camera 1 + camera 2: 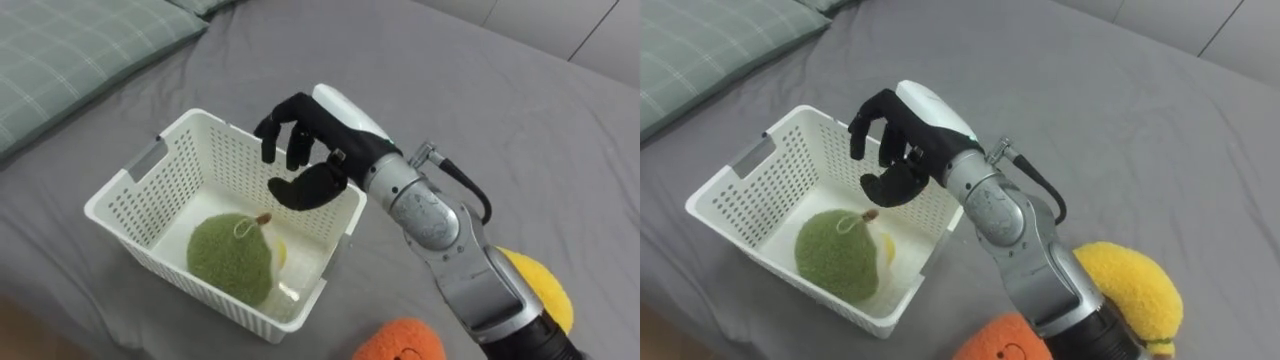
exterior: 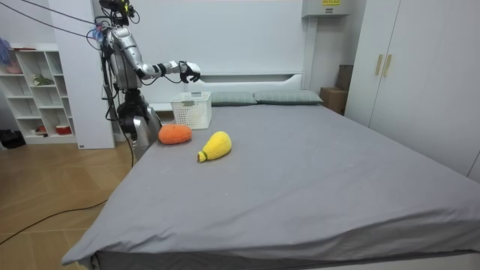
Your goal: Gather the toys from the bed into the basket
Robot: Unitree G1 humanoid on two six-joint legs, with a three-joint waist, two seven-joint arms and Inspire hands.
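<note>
The robot stands at the side of the bed (image 1: 500,120), up near its head end, with its right arm stretched out over the grey cover. The right hand (image 1: 312,150) hovers above the far right corner of a white perforated basket (image 1: 235,150), palm down, its dark fingers hanging loose and slack with the thumb spread below them; it holds nothing. Inside the basket a round green plush toy (image 1: 230,258) with a small brown stem lies on the bottom, towards the near side, with a bit of pale yellow showing just beside it. Two more toys lie on the cover outside the basket, close to the robot's right forearm: a yellow plush toy (image 1: 540,285) and an orange plush toy (image 1: 400,342), near each other. A green checked pillow (image 1: 70,50) lies beyond the basket at the head of the bed
</note>
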